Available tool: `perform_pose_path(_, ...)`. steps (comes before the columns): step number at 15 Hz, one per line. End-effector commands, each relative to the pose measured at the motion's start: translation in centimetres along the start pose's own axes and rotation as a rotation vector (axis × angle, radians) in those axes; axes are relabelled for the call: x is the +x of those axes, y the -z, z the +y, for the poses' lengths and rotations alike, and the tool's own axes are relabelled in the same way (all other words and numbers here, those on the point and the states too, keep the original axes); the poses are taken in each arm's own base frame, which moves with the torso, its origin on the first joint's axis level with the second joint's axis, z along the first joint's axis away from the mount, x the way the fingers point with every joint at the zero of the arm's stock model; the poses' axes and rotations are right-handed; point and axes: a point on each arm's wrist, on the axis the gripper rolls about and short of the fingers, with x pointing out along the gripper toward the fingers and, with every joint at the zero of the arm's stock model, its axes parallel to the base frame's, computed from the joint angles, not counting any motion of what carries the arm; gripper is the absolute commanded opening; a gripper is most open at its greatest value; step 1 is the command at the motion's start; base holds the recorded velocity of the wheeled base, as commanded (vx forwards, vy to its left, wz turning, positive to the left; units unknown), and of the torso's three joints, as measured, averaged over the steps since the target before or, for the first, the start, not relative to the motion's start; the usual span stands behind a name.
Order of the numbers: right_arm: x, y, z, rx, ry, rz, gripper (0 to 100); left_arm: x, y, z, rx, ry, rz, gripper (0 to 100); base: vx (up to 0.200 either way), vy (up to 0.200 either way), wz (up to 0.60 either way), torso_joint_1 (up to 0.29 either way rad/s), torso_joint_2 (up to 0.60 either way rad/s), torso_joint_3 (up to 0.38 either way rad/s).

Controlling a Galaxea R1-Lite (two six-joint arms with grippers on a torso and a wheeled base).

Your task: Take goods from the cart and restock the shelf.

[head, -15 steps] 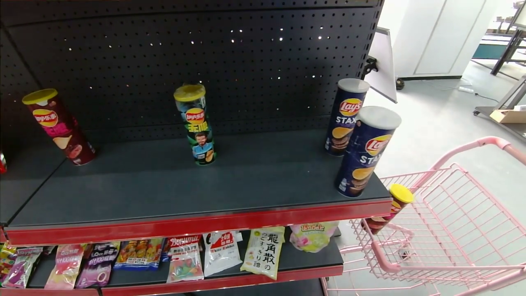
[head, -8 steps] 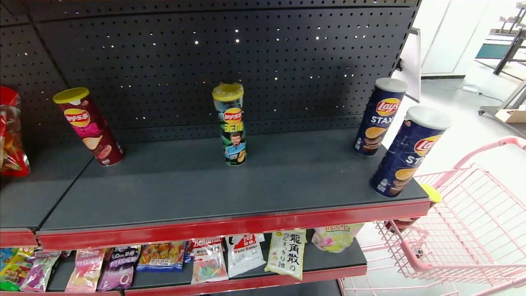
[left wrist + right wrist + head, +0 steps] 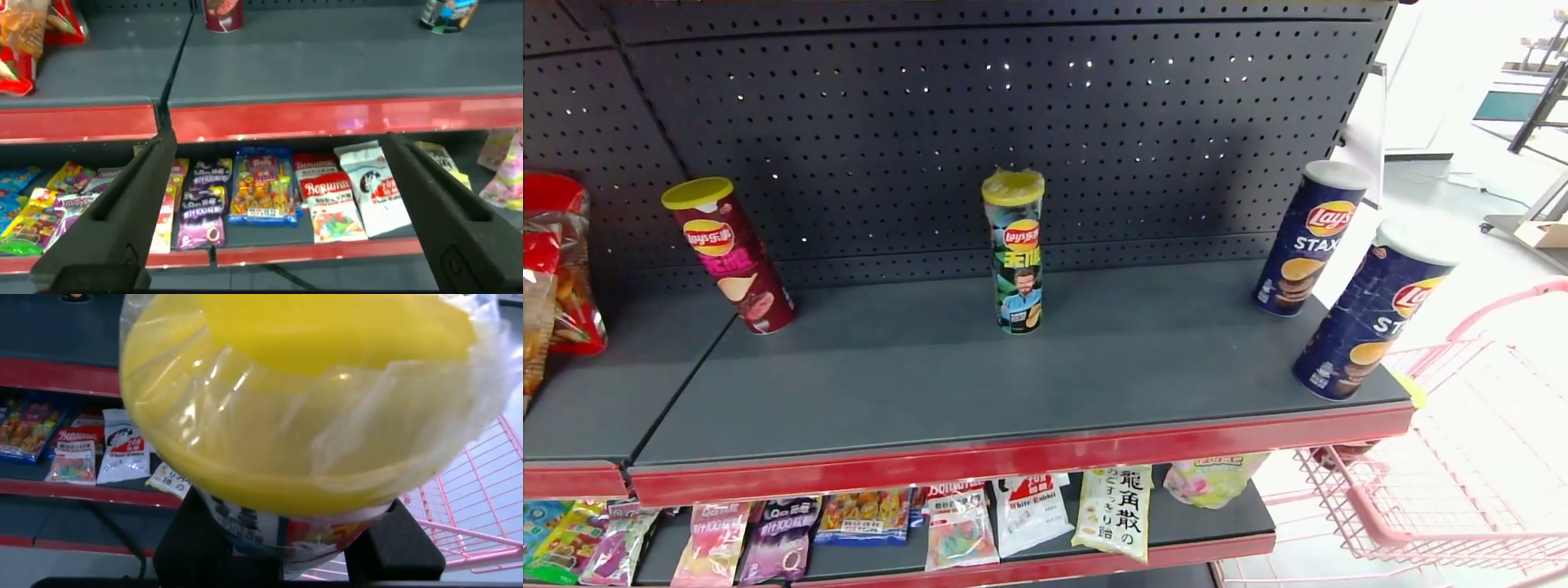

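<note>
The left gripper [image 3: 278,140] is fully open. Its two dark fingers [image 3: 122,212] are spread wide apart and point forward, roughly level, with nothing between them.

The right gripper [image 3: 298,543] is closed on a can [image 3: 270,531]. Its two black fingers [image 3: 200,547] press against opposite sides of the can's body, just below the yellow lid [image 3: 327,327]. The lid end of the can points back toward the wrist camera.
</note>
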Motion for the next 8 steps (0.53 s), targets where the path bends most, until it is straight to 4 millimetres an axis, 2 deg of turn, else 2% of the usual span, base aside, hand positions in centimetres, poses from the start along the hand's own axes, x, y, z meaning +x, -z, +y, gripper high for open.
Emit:
perform_pose_path(1, 0.1, 0.05, 0.01, -0.002, -0.002, 0.007, 0, 0.01, 0.01, 0.0, 0.0, 0.0, 0.002, 100, 0.2, 0.0, 0.0, -0.012, 0.0, 0.002)
perform_pose_path(3, 0.2, 0.0, 0.01, -0.002, -0.004, 0.012, 0, 0.01, -0.01, 0.0, 0.0, -0.002, 0.0, 100, 0.2, 0.0, 0.0, 0.007, 0.0, -0.002)
perform_pose_path(8, 0.39, 0.34, 0.03, -0.005, -0.018, 0.025, 0, 0.01, 0.01, 0.0, -0.001, 0.0, 0.002, 100, 0.0, 0.0, 0.0, 0.0, 0.0, 0.0)
